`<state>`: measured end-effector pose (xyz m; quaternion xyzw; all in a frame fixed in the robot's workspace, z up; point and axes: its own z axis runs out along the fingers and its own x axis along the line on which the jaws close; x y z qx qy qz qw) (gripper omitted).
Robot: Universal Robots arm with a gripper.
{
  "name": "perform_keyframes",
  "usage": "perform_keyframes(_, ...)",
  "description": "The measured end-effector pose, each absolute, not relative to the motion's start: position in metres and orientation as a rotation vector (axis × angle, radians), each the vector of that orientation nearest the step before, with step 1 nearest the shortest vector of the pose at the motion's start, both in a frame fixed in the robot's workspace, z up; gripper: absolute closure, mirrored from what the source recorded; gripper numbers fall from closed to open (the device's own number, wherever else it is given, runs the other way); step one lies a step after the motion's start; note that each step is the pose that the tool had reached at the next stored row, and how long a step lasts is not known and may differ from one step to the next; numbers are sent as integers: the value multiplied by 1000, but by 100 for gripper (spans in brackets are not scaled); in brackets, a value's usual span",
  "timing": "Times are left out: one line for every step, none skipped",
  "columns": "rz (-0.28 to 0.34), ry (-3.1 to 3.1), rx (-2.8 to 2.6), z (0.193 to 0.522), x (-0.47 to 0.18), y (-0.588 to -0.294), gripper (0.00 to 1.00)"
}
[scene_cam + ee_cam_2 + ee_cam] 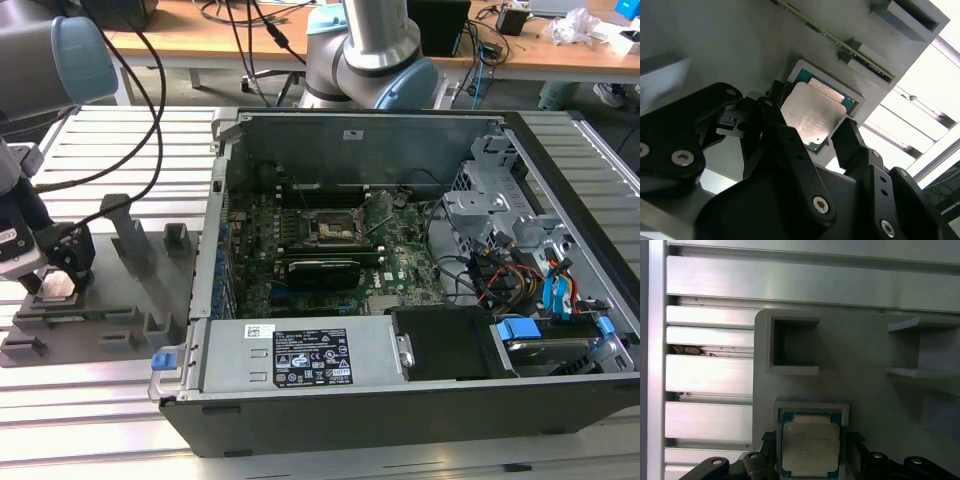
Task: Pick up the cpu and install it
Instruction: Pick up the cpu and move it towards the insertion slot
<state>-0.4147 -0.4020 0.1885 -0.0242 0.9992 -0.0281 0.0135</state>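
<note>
Exterior view: the gripper [52, 278] sits low over the grey plastic tray [60, 335] at the exterior view's left, well apart from the open computer case [560, 420]. The cpu [57, 288] shows as a pale square between the black fingers, at tray level. Upright blocks [130, 238] stand on the tray beside it. Inside the case, the black socket frame [330, 227] on the green motherboard [400, 265] has nothing in it. Tray and case both rest on a slotted aluminium table [100, 410].

Second wrist view: cpu [815, 112] lies flat in a square recess of the tray [740, 40], silver top up, green edge visible around it. The gripper [812, 115] straddles it, one finger [852, 145] just beside each of two opposite edges.

First wrist view: cpu [810, 442] seated in the recess, gripper [810, 452] centred on it. Fingers [854, 455] stand just outside the chip, a thin strip of tray [865, 355] between. Hand released, not clamping. Table slats [710, 375] run beside the tray.
</note>
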Motion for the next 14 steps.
perform_keyframes(-87,3112,-75,188,-415,-402,34)
perform_keyframes(-86,3112,-75,188,-415,-402,34)
perform_keyframes(-85,3112,-74,188,-415,-402,34)
perform_keyframes(-84,3112,-74,188,-415,-402,34)
perform_keyframes(-84,3112,-75,187,-415,-402,34)
perform_keyframes(-84,3113,-75,187,-415,-402,34)
perform_keyframes(-84,3112,-75,187,-415,-402,34)
perform_keyframes(-84,3112,-75,187,-415,-402,34)
perform_keyframes(-84,3112,-75,187,-415,-402,34)
perform_keyframes(-84,3113,-75,187,-415,-402,35)
perform_keyframes(-84,3113,-75,187,-415,-402,42)
perform_keyframes(-84,3112,-75,187,-415,-402,45)
perform_keyframes(-84,3112,-75,187,-415,-402,45)
perform_keyframes(-84,3112,-75,187,-415,-402,45)
